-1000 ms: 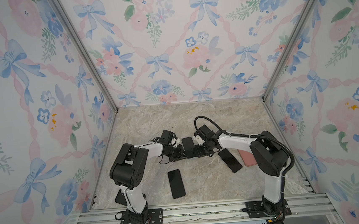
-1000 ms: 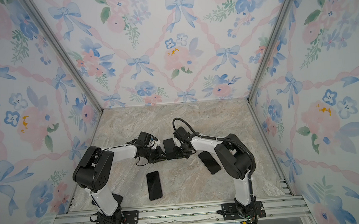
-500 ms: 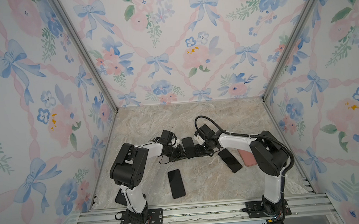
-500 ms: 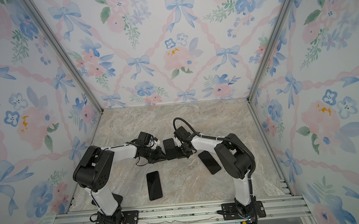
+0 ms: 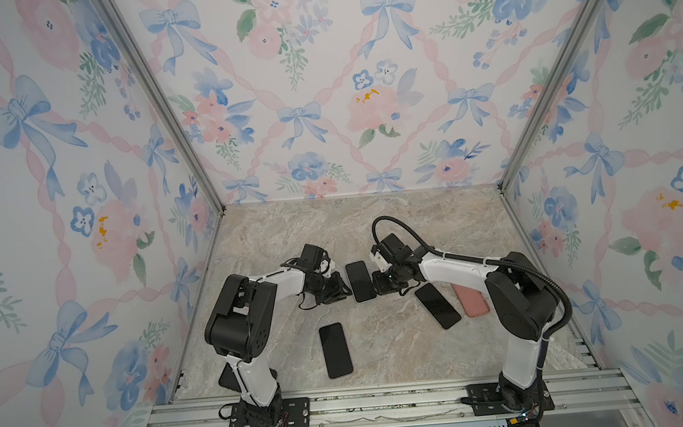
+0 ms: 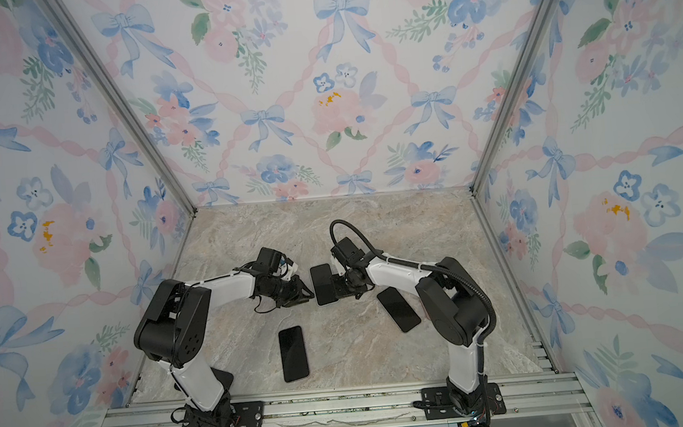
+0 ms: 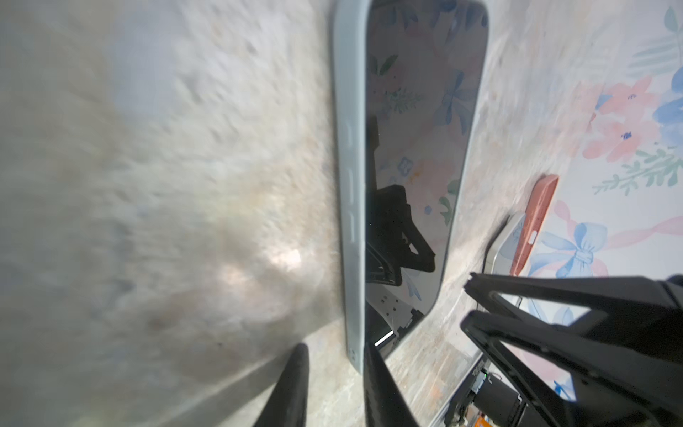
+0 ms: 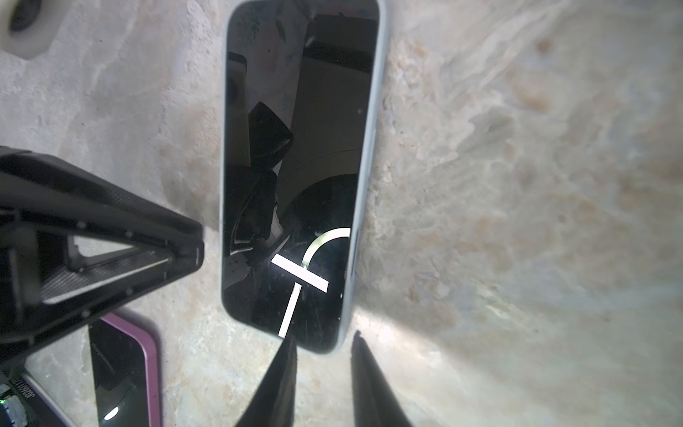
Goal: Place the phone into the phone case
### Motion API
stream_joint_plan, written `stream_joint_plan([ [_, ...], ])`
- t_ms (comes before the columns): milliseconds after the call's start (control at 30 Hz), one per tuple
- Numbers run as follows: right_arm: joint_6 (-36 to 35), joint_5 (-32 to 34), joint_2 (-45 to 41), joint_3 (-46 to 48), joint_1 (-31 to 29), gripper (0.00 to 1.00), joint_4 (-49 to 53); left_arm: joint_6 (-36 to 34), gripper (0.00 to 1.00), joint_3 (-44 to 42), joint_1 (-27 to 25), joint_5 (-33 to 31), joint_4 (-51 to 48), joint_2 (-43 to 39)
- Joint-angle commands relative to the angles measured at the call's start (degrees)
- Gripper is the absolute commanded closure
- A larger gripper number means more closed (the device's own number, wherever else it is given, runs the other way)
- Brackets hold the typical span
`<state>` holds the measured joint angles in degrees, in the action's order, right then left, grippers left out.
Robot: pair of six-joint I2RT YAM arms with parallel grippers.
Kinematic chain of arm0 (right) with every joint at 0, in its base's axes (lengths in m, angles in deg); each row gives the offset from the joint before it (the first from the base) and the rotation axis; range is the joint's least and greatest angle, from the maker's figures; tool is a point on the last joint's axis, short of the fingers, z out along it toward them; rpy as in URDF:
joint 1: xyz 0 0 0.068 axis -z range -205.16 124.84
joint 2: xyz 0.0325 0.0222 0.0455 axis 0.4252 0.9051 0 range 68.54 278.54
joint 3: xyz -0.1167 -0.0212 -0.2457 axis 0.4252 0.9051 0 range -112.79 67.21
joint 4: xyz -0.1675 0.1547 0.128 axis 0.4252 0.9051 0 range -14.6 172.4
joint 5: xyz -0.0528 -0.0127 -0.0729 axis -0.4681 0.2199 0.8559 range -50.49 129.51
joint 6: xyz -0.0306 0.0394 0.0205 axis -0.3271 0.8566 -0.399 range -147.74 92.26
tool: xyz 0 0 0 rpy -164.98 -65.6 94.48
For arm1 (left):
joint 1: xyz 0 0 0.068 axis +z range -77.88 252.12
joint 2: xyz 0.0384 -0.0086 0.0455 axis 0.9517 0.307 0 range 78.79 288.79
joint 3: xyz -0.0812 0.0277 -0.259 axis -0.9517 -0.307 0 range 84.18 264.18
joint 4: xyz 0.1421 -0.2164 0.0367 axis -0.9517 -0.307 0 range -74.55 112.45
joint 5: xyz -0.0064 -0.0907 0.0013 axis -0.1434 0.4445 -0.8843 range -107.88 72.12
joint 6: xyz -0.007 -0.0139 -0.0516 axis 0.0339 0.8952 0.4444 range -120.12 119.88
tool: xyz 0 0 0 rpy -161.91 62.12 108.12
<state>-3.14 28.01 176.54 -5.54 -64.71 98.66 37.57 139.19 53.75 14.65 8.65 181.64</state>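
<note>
Top views. Marble tabletop (image 5: 374, 228) inside flowered walls. The phone (image 5: 361, 282) sits screen-up in a pale blue-grey phone case (image 6: 323, 285) at the centre of the table, long axis running 12 to 6 o'clock. The left gripper (image 5: 339, 292) stands at its 9 o'clock edge and the right gripper (image 5: 380, 283) at its 3 o'clock edge, both low to the table and close against the case. Whether either one pinches the rim cannot be told from here. A second dark phone (image 5: 335, 350) lies flat toward 6 o'clock, well apart. A third dark phone (image 5: 437, 306) lies toward 4 o'clock, with a pink case (image 5: 470, 299) just beside it.

Left wrist view. The case wall (image 7: 349, 207) and the glossy screen (image 7: 417, 155) fill the middle. Two dark fingertips (image 7: 295, 384) stand parted, one on each side of the case's near corner; contact cannot be confirmed. The right gripper (image 7: 469, 303) shows beyond the phone's far edge, fingers partly open.

Right wrist view. Phone screen (image 8: 295, 177) framed by the pale case rim (image 8: 371, 148). This gripper's fingertips (image 8: 284, 380) are parted, astride the near corner without evident clamping. The left gripper (image 8: 201, 240) rests beside the opposite long edge. A purple-rimmed phone (image 8: 122, 373) lies nearby.
</note>
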Motion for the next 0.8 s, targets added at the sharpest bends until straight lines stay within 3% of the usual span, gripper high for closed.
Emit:
stream_joint_plan([
  [0, -1.1, 1.6, 0.6, -4.4, 1.0, 0.70, -0.5, -1.4, 0.71, 4.2, 1.4, -1.8, -1.7, 1.7],
  [333, -2.7, -1.7, 9.3, -14.4, 4.6, 0.65, 1.8, -1.0, 0.62, 14.1, 1.7, -0.9, -4.3, 8.4],
  [467, -2.8, -3.0, 12.3, -17.4, 5.3, 0.64, 2.4, -2.1, 0.64, 17.7, 1.8, -3.2, -7.0, 11.1],
  [767, -2.0, -5.0, 16.0, -20.3, 6.5, 0.63, 1.8, -2.3, 0.66, 21.6, 1.8, -2.0, -7.4, 15.3],
])
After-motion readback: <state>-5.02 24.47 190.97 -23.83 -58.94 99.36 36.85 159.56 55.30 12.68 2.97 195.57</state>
